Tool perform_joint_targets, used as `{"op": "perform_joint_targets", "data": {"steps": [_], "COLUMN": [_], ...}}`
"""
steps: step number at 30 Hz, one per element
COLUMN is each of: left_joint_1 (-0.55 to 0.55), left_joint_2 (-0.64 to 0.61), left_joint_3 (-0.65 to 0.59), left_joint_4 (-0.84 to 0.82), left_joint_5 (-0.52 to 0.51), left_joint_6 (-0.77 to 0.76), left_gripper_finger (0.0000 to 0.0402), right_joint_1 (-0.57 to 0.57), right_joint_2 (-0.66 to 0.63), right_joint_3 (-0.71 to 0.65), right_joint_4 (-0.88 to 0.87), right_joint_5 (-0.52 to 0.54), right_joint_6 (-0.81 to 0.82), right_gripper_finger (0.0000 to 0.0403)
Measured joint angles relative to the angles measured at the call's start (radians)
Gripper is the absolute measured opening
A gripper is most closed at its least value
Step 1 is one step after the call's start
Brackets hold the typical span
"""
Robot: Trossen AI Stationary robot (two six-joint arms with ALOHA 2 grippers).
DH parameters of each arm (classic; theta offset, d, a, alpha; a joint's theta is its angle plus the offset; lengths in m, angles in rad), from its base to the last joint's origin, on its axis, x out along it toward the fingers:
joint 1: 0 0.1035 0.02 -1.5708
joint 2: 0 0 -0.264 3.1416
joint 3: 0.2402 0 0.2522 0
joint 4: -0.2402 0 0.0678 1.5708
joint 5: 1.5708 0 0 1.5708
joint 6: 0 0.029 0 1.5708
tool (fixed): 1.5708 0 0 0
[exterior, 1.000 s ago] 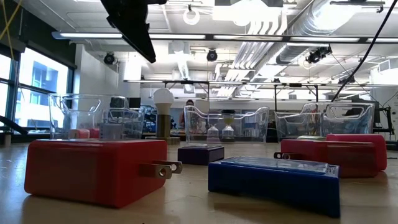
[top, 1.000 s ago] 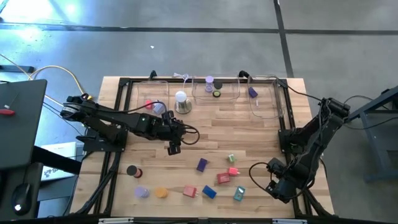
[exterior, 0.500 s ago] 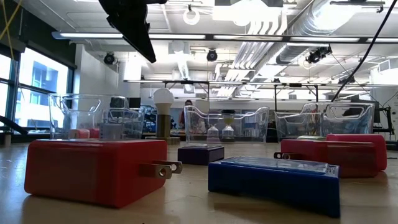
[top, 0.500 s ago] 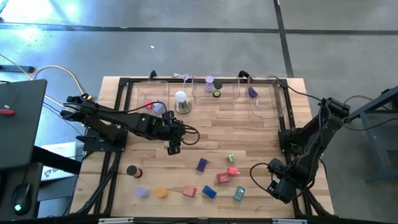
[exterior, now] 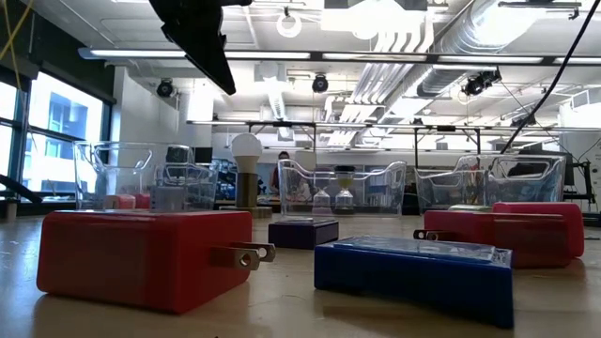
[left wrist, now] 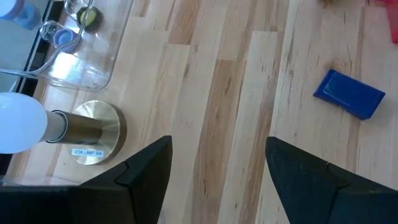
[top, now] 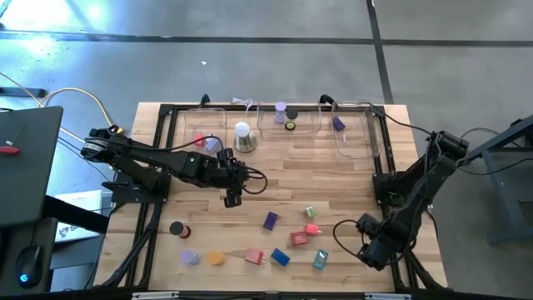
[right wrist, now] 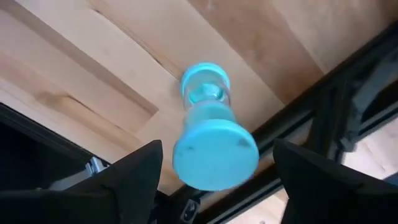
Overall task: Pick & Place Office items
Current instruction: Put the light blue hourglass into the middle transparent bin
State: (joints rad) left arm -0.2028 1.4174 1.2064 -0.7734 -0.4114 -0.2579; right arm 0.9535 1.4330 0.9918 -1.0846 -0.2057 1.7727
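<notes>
Left fingers [top: 232, 197] apart, unmoved; right arm shifted slightly.

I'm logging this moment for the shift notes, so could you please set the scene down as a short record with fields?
Left tool: open, empty, above mid-table bare wood, near the desk lamp.
Right tool: open, at the table's near right corner, a light-blue sand timer between its fingers, not gripped.
Loose items: purple block, red block, blue block, orange sand timer, black sand timer.
Trays: along the far edge, few items inside.
</notes>
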Motion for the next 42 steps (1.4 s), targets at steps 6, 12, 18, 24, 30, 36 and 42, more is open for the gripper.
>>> {"op": "perform_joint_targets", "data": {"steps": [6,12,18,24,30,36,42], "left_joint_1": [0.000,0.000,0.000,0.000,0.000,0.000,0.000], "left_joint_2": [0.000,0.000,0.000,0.000,0.000,0.000,0.000], "left_joint_3": [0.000,0.000,0.000,0.000,0.000,0.000,0.000], "left_joint_4": [0.000,0.000,0.001,0.014,0.015,0.025,0.028], "left_joint_5": [0.000,0.000,0.000,0.000,0.000,0.000,0.000], "left_joint_6": [-0.001,-0.001,-0.001,-0.001,-0.001,-0.001,-0.001], "left_gripper_finger": [0.0250,0.0250,0.0250,0.0250,0.0250,0.0250,0.0250], "right_joint_1": [0.000,0.000,0.000,-0.001,-0.014,-0.129,-0.306], "right_joint_2": [0.000,0.000,0.000,0.000,0.000,0.000,0.000], "right_joint_3": [-0.079,-0.155,-0.162,-0.162,-0.161,-0.121,-0.011], "right_joint_4": [0.157,0.238,0.231,0.232,0.232,0.200,0.017], "right_joint_5": [0.003,-0.029,-0.022,-0.018,-0.030,-0.031,-0.002], "right_joint_6": [-0.023,-0.019,-0.036,-0.053,-0.069,-0.272,-0.602], "right_gripper_finger": [0.0294,0.0285,0.0225,0.0170,0.0170,0.0170,0.0170]}}
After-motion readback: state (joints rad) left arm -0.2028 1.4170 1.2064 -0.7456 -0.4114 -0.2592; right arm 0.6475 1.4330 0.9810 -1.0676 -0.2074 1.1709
